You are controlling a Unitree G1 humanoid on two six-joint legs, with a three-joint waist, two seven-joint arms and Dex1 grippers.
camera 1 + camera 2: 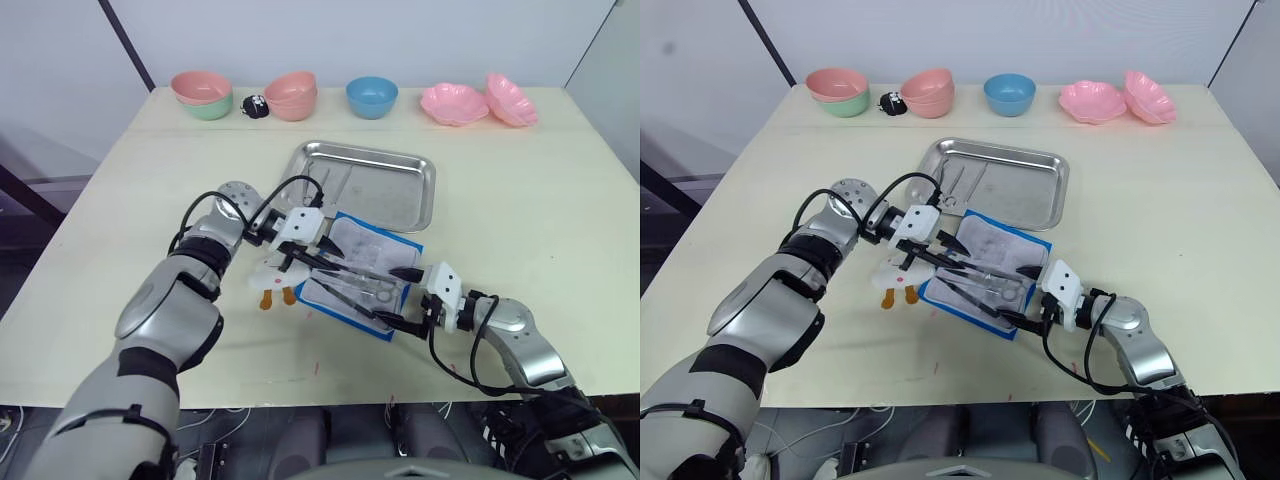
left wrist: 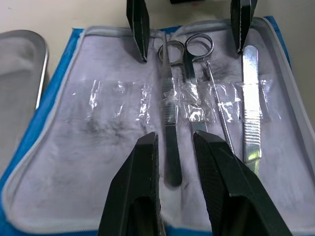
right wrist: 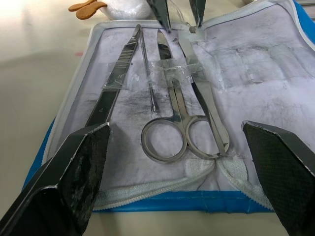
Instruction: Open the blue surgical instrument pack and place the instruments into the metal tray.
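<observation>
A pale cream desk point(image 1: 560, 220) stands against a white wall, bowls lined along its far edge. The blue surgical instrument pack point(image 1: 357, 274) lies open near the middle of the desk, toward the front edge, its far edge touching or just beside the metal tray point(image 1: 415, 193). The instruments point(image 3: 179, 110) sit side by side under clear straps on the grey-white lining: ring-handled scissors point(image 2: 189, 64), a slim probe and flat-handled tools. At least one piece seems already to lie in the tray, though I cannot tell which.

The left gripper point(image 2: 179, 152) reaches over the pack's left half, fingers narrowed to a slim gap above one handle, nothing held. The right gripper point(image 3: 182, 147) rests at the pack's near right edge, fingers spread wide and empty.

Risks, as I judge them: the straps may catch an instrument and drag the pack along; the neighbouring tools lie close enough for two to be pinched together; the white toy point(image 1: 275, 275) touching the pack's left edge could be nudged.
</observation>
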